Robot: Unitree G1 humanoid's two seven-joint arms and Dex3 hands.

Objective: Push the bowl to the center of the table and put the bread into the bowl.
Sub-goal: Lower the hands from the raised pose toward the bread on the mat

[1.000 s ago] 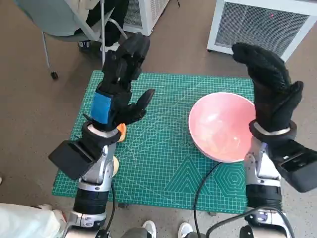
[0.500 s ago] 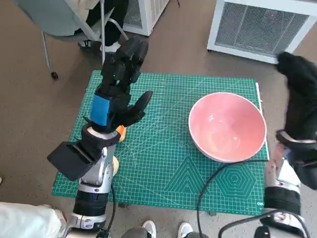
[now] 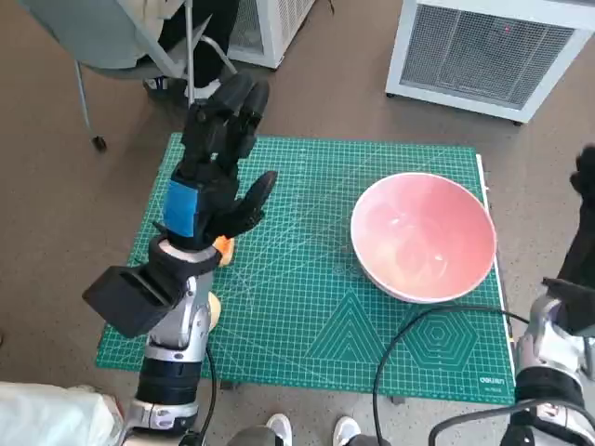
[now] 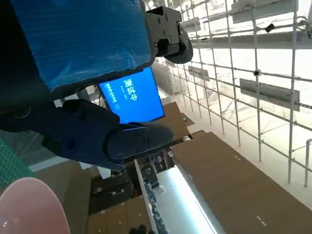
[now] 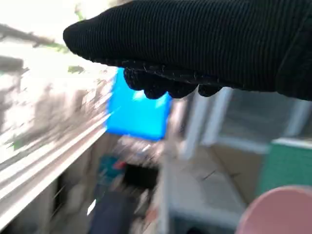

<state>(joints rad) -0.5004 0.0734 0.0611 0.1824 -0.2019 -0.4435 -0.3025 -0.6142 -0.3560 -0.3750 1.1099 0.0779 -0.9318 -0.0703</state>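
The pink bowl [image 3: 425, 237] stands empty on the right part of the green mat [image 3: 307, 307], near its right edge. It also shows as a pink rim [image 4: 29, 207] in the left wrist view and as a pink edge [image 5: 280, 212] in the right wrist view. My left hand [image 3: 212, 172] is raised over the mat's left side with its fingers apart, holding nothing. A small orange piece, probably the bread [image 3: 224, 246], peeks out beside that wrist, mostly hidden. My right hand [image 3: 586, 246] shows only as a dark sliver at the picture's right edge, off the mat; its glove [image 5: 204, 44] holds nothing.
A pale rounded bit [image 3: 214, 310] lies by my left forearm. A black cable [image 3: 400, 339] crosses the mat's front right. White grille units [image 3: 483, 51] stand behind the table. A chair [image 3: 112, 42] with a person's legs stands at the back left. Shoes [image 3: 279, 429] show in front.
My right hand has swung from above the bowl's right rim out to the right, nearly leaving the head view. The left hand has barely moved. The bowl stays put.
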